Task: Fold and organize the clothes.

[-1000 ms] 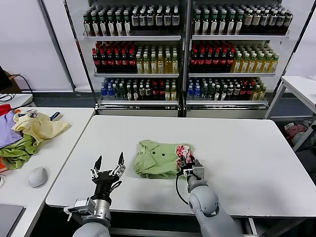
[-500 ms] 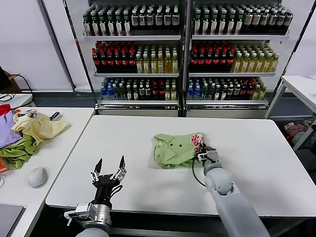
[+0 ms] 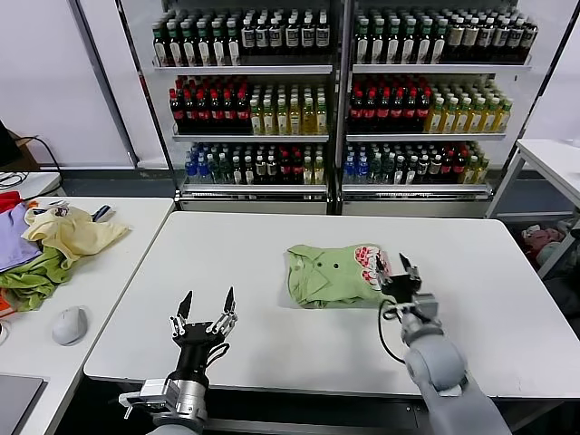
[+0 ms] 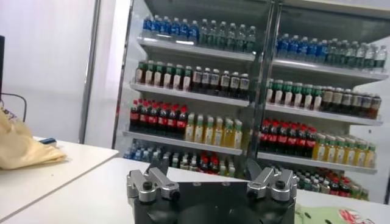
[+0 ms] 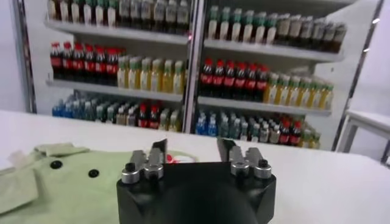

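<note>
side table (image 3: pixel 118 263): at 9 o'clock in head view, holds pile and mouse
pale yellow garment (image 3: pixel 72 231): on top of pile, over darker green cloth (image 3: pixel 32 281); purple cloth (image 3: pixel 14 240) at far 9 o'clock edge; also seen in left wrist view (image 4: pixel 21 149)
mouse (image 3: pixel 69 324): at 8 o'clock, on side table, apart from pile
left gripper (image 3: pixel 207 311): at 7 o'clock near front edge of white table (image 3: pixel 236 254), fingers spread, holds nothing, pointed up off the tabletop; well apart from shirt; same in left wrist view (image 4: pixel 210 176), gap between fingers bare
light green shirt (image 3: pixel 337 275): folded bundle, just right of table centre; collar toward 9 o'clock, two dark buttons up, red-and-white graphic at its 3 o'clock end; lies flat on tabletop
shirt in right wrist view (image 5: pixel 67 185): below and ahead of gripper, collar and two buttons visible, bit of red print past fingers
right gripper (image 3: pixel 402 269): at 4 o'clock, just beside graphic end of shirt, fingers released and parted, nothing between them; contact with cloth not clear; right wrist view (image 5: pixel 192 152) shows fingers apart over shirt edge
drinks cooler (image 3: pixel 340 100): at 12 o'clock behind table, shelves of bottles
second white table (image 3: pixel 555 163): at 3 o'clock edge, pinkish items (image 3: pixel 542 240) below it
</note>
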Controlling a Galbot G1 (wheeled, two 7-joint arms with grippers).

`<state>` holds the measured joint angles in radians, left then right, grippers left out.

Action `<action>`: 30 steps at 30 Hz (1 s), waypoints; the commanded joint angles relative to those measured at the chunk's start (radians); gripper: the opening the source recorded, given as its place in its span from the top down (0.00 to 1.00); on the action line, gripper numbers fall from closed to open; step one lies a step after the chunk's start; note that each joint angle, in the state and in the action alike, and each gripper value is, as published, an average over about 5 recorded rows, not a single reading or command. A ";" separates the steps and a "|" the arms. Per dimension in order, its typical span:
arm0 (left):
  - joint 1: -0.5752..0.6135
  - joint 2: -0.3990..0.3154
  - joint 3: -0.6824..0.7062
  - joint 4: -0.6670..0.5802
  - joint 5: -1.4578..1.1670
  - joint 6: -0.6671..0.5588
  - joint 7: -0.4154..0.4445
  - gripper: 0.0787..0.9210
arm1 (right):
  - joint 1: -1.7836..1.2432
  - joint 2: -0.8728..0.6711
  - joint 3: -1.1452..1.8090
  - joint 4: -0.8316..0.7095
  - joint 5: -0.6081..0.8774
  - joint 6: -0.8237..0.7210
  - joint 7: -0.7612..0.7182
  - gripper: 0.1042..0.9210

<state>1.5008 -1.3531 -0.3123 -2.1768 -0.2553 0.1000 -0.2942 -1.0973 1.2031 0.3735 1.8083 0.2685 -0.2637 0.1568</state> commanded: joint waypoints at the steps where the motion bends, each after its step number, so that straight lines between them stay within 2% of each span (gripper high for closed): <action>1: 0.010 -0.003 0.019 -0.014 0.009 0.003 0.012 0.12 | -0.388 -0.032 0.229 0.314 0.013 0.134 -0.052 0.30; 5: 0.012 -0.006 0.031 -0.021 0.012 0.014 0.019 0.12 | -0.436 -0.025 0.239 0.333 -0.008 0.163 -0.069 0.17; 8: 0.017 -0.007 0.035 -0.026 0.014 0.020 0.024 0.12 | -0.453 -0.014 0.232 0.345 -0.031 0.170 -0.061 0.13; 30: 0.058 -0.003 0.025 -0.074 0.027 0.076 0.056 0.12 | -0.465 0.025 0.192 0.376 -0.076 0.186 0.003 0.12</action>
<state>1.5510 -1.3561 -0.2876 -2.2386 -0.2294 0.1619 -0.2433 -1.5301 1.2199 0.5577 2.1548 0.2056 -0.1047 0.1352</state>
